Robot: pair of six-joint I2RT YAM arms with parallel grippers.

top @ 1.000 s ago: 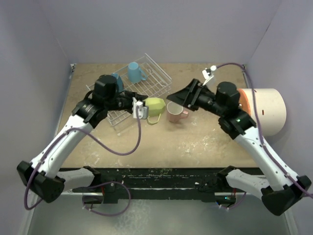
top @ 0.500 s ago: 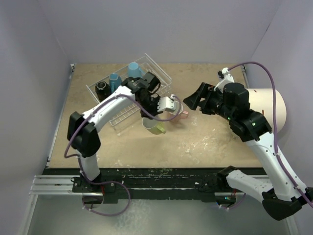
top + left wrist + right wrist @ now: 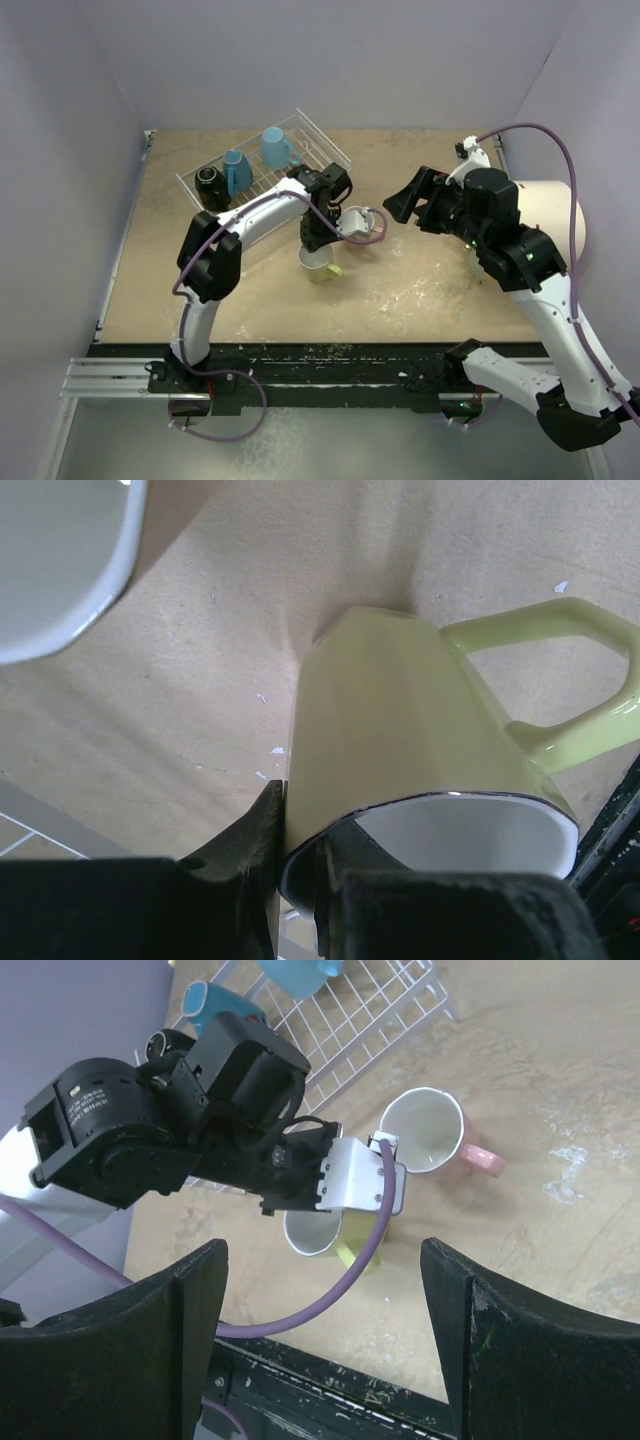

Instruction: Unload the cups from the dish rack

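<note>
**Left claw** (image 3: 316, 243): closed on the yellow-green cup (image 3: 322, 264). The wrist view shows how: one finger (image 3: 262, 825) lies against the outer wall and the other sits inside the mouth, so the rim is pinched between them. This wall pinch keeps the cup mouth-up and leaves the handle free, pointing away from the claw. The cup hangs directly below the claw, low over the table (image 3: 420, 290). Its base looks to be at or very near the surface (contact cannot be confirmed).

**Right claw** (image 3: 403, 197): jaws spread wide, holding nothing. It is raised and well apart from all cups, facing the left claw's work area. In my judgement this keeps it out of the way.

**Cups already out:** the pink cup (image 3: 368, 228) stands upright just beside the left claw, on the side away from the dish rack (image 3: 322, 142). The yellow-green cup is being set close alongside it, which suggests the cups are being grouped together.

**Cups not yet unloaded:** two light blue cups (image 3: 275, 148) and the black cup (image 3: 210, 185) sit in the rack, behind the left claw, along its far side.

**Assessment:** two of five cups are out of the rack. The next step appears to be releasing the rim. The risk is knocking the pink cup (it is very near).
</note>
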